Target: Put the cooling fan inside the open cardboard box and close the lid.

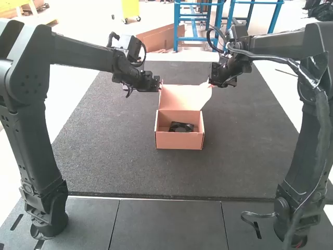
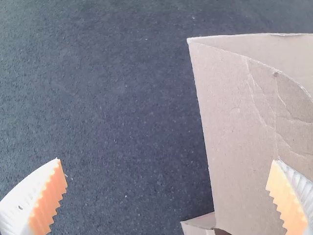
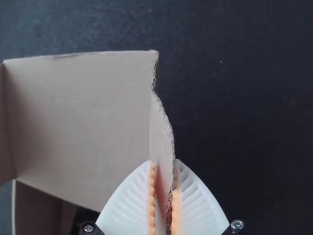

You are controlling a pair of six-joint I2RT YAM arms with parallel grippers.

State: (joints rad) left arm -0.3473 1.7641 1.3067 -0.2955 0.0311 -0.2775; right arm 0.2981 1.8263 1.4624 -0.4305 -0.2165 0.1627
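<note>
High view: cooling fan (image 1: 181, 126) in cardboard box (image 1: 179, 140); right gripper (image 3: 164, 191) clamps lid (image 1: 182, 97) edge, left gripper (image 2: 166, 164) agape at lid's other edge. Lid likely light, bendy; hold corners.

Both arms extend forward, the left claw (image 1: 154, 83) spread wide, the right claw (image 1: 212, 82) pinched closed.

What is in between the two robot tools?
The raised cardboard lid stands between the left tool and the right tool, seen in the high view.
</note>
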